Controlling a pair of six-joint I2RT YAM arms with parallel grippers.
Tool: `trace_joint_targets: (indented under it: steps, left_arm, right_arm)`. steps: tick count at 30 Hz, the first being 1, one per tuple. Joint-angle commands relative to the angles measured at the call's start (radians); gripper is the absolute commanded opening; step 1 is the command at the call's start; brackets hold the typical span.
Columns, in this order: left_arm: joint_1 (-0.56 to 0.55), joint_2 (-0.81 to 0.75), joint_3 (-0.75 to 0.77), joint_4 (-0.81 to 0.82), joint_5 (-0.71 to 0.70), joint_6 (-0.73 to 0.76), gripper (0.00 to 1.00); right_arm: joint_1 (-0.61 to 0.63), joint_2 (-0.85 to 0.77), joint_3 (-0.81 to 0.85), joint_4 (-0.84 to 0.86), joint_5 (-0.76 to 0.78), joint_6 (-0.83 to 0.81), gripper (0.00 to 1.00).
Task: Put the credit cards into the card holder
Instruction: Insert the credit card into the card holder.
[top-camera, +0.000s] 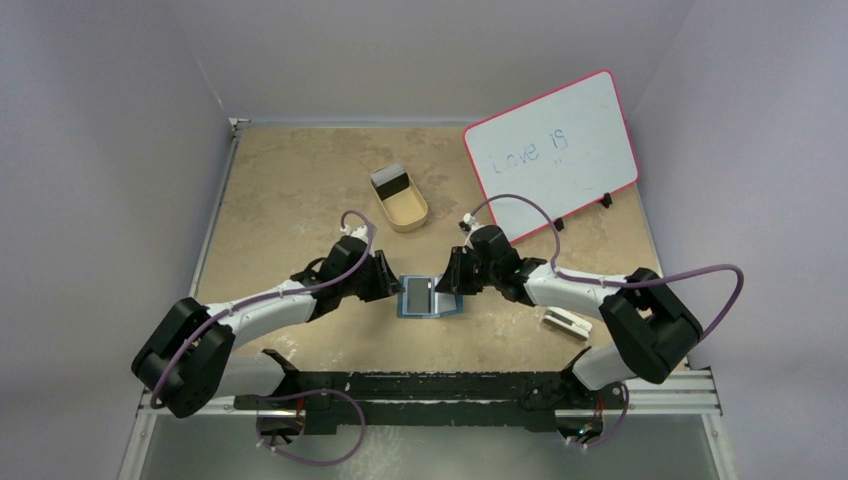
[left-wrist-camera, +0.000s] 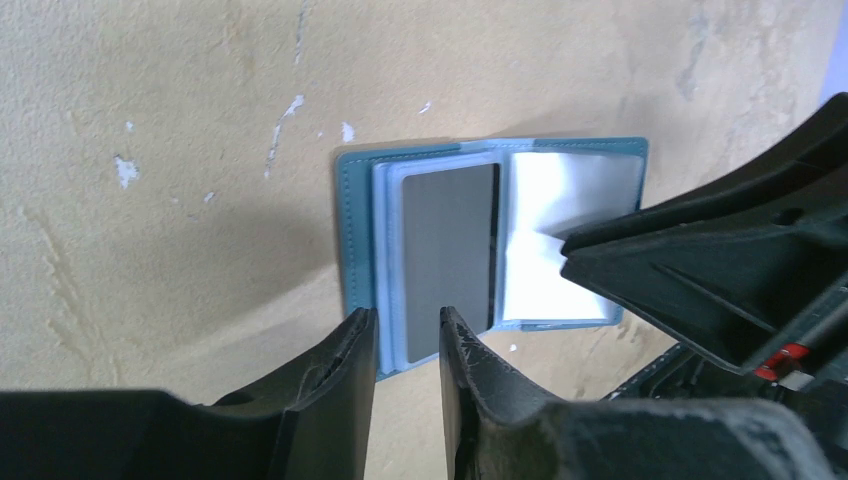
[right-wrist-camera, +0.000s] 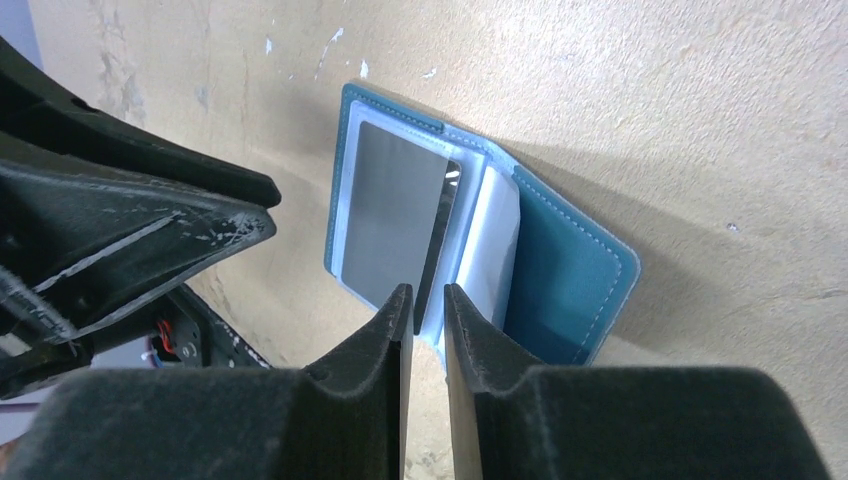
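Lying open on the bench (top-camera: 300, 190) toward the middle of its near edge, the teal card holder (top-camera: 430, 296) shows pale stitched borders and clear sleeves; a dark grey credit card (left-wrist-camera: 450, 250) sits in one. The left claw (left-wrist-camera: 408, 318) stands spread at its edge; the right claw (right-wrist-camera: 427, 295) is nearly shut and empty by a lifted sleeve.

The teal-blue card holder (left-wrist-camera: 352, 230) lies open and flat, clear sleeves facing up. One dark grey credit card (left-wrist-camera: 448, 250) sits inside a sleeve.
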Motion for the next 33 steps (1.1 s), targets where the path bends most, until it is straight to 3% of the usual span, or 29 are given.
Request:
trace_joint_targets:
  steps: [1,14,33]
  left_arm:
    - [0.0,-0.022,-0.005,0.153,0.013,-0.055,0.3]
    - [0.0,0.083,-0.054,0.338,0.051,-0.1,0.33]
    - [0.0,0.117,-0.051,0.335,0.045,-0.071,0.34]
  right_arm:
    - [0.003,0.025,0.041,0.035,0.012,-0.019,0.19]
    - [0.003,0.083,0.03,0.069,-0.022,-0.043,0.16]
    - [0.003,0.13,-0.019,0.078,0.015,-0.029,0.15]
